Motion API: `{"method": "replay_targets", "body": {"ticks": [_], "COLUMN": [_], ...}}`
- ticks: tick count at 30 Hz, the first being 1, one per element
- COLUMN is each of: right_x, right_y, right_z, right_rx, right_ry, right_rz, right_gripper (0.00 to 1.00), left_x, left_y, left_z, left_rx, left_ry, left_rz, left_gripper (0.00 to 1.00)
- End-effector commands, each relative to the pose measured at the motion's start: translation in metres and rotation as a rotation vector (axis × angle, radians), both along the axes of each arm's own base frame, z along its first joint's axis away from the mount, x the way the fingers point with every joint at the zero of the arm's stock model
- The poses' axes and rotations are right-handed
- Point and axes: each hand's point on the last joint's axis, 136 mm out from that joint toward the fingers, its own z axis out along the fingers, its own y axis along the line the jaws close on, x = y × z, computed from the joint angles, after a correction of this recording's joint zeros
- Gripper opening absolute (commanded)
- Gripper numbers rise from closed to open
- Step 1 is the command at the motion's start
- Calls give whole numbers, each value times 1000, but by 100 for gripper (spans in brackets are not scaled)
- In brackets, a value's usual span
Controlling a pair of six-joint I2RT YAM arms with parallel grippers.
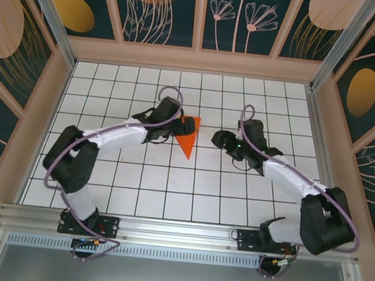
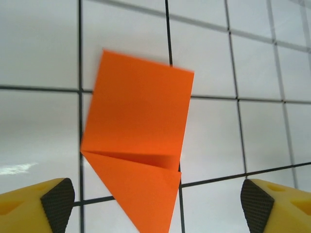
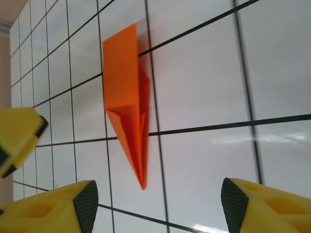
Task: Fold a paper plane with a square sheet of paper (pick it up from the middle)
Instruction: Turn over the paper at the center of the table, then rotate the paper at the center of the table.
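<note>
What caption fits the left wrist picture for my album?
Folded orange paper lies on the white grid table, its point toward the left gripper, jaws wide open.

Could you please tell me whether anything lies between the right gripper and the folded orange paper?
Nothing visible does: bare white tiled table separates the open right gripper from the folded bright orange paper sheet.

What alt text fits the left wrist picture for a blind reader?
A partly folded orange paper lies on a white gridded table, its point toward the camera. The left end effector is open, its yellow fingers at the bottom corners, clear of the paper.
</note>
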Motion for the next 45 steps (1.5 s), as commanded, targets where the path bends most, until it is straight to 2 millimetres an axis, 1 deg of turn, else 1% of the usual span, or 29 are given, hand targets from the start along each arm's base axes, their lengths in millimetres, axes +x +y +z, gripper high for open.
{"method": "replay_targets", "body": {"ticks": [1,2,3,4,5,7,8,10,13,17,20,23,25,26,28,29,31,32,34,37,39,41,42,45], "right_x": [13,11,11,12,13,13,15,18,22,21,11,-11,-29,-35,-44,-44,-41,-36,-17,7,18,29,36,55], "right_y": [29,46,56,70,82,102,110,122,131,129,120,100,77,68,51,47,48,49,51,62,71,78,79,86], "right_z": [2,-1,-6,-9,-14,-28,-31,-45,-62,-86,-100,-116,-126,-128,-126,-122,-108,-102,-79,-44,-31,-27,-29,-37], "right_rx": [-28,-36,-42,-40,-35,-35,-33,-48,-73,-138,-198,-289,-367,-392,-444,-460,-478,-486,-486,-385,-304,-247,-236,-261], "right_ry": [-3,2,14,21,35,68,74,105,145,187,213,230,253,263,263,243,164,131,56,6,5,9,22,43], "right_rz": [25,62,76,102,124,166,184,210,246,285,345,464,535,558,597,616,661,659,588,420,305,219,171,136], "right_gripper": [63,61,60,57,55,51,50,48,46,45,43,43,43,42,42,42,42,42,42,45,45,46,47,47], "left_x": [7,7,6,3,0,-6,-8,-13,-20,-25,-24,-22,-20,-20,-19,-19,-18,-18,-18,-19,-20,-21,-22,-23], "left_y": [18,30,41,54,64,81,86,98,105,111,112,110,109,108,109,109,109,109,108,106,105,105,104,100], "left_z": [28,26,22,14,9,2,0,-5,-11,-16,-16,-15,-14,-13,-13,-12,-11,-9,-6,-1,0,0,0,0], "left_rx": [-82,-69,-58,-42,-38,-36,-38,-36,-37,-31,-29,-25,-21,-19,-12,-12,-17,-24,-43,-69,-82,-86,-91,-123], "left_ry": [-93,-98,-94,-76,-67,-56,-53,-44,-32,-20,-18,-20,-25,-28,-34,-39,-49,-57,-73,-95,-102,-102,-101,-104], "left_rz": [50,82,113,147,178,229,247,286,303,321,328,321,312,307,300,302,303,303,305,297,288,283,281,269], "left_gripper": [96,98,98,98,98,99,99,99,99,99,98,98,99,99,99,99,98,98,99,98,99,99,99,98]}}
